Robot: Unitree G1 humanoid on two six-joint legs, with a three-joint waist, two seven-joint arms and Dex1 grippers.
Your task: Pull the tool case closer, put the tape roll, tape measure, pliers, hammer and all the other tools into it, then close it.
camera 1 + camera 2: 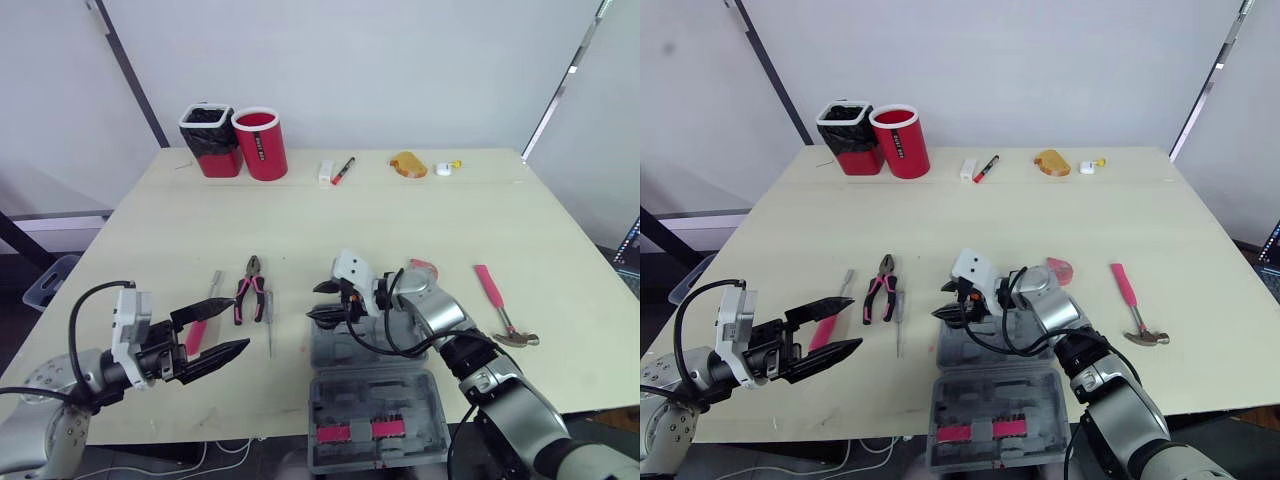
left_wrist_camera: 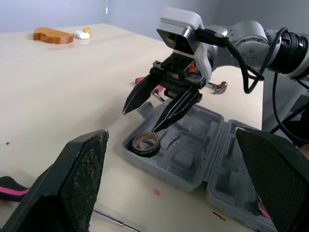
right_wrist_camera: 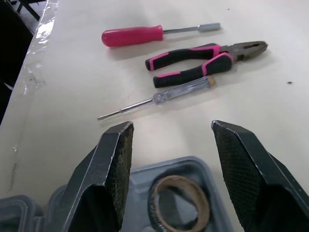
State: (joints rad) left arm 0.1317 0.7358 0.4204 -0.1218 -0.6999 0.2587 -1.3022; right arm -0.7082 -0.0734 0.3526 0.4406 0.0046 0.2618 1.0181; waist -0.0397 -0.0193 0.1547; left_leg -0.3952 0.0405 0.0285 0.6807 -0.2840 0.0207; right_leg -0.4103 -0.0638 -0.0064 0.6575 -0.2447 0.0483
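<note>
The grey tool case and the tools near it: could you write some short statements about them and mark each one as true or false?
1. The grey plastic tool case lies open on the table. True.
2. The brown tape roll lies on the table beside the pliers. False: it lies inside the case, just under the open right gripper.
3. The pliers with pink and black handles lie outside the case. True.
4. The left gripper holds the hammer with the pink handle. False: the hammer lies on the table on the right of the case, and the left gripper is open and empty.
</note>
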